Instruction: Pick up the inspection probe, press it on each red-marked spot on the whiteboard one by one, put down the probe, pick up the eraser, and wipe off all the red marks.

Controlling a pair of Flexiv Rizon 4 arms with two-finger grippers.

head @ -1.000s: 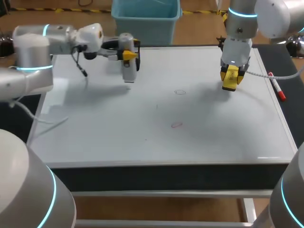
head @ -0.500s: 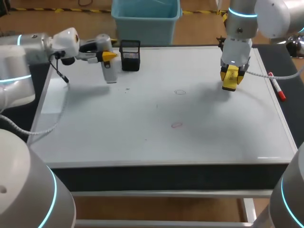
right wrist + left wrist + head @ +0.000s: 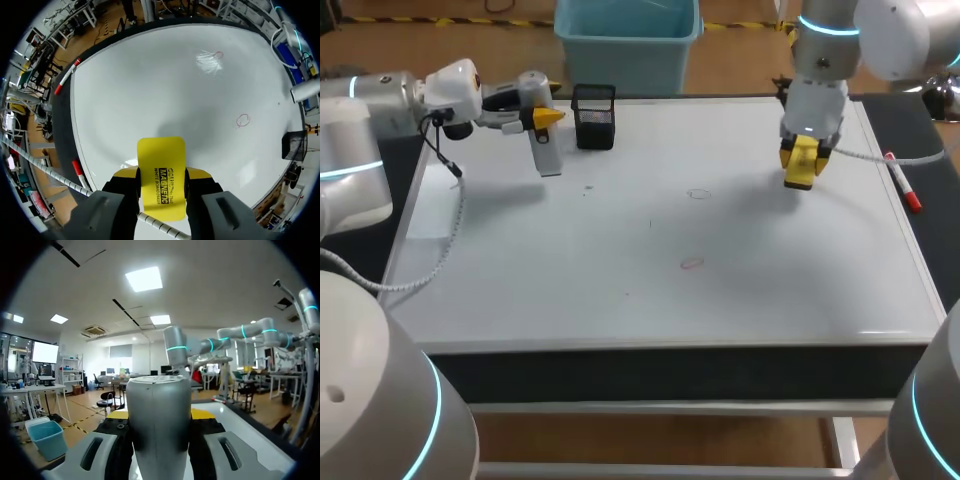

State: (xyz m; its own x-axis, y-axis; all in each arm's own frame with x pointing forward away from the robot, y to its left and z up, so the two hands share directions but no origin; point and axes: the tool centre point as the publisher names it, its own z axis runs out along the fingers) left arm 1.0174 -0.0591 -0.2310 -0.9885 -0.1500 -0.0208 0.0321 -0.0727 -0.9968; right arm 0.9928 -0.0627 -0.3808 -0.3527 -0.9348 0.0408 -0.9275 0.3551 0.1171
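The grey cylindrical probe (image 3: 544, 152) hangs from my left gripper (image 3: 546, 117), which is shut on it above the whiteboard's (image 3: 620, 300) back left, just left of the black holder (image 3: 594, 117). In the left wrist view the probe (image 3: 160, 425) fills the gap between the fingers of that gripper (image 3: 160, 415). My right gripper (image 3: 801, 158) is shut on the yellow eraser (image 3: 799, 166) over the back right of the board. The eraser (image 3: 161, 177) sticks out ahead of the right gripper (image 3: 161, 175). Two faint red rings (image 3: 698, 194) (image 3: 692, 263) lie mid-board; both marks (image 3: 243, 120) (image 3: 214, 56) also show in the right wrist view.
A red-capped marker (image 3: 903, 183) lies on the dark strip along the board's right edge, also visible as the marker (image 3: 67, 76) beside the right gripper. The black holder (image 3: 293, 144) stands at the board's back edge, left of the middle.
My left gripper has carried the probe leftward, away from the black holder. The right gripper with the eraser has shifted slightly to the left.
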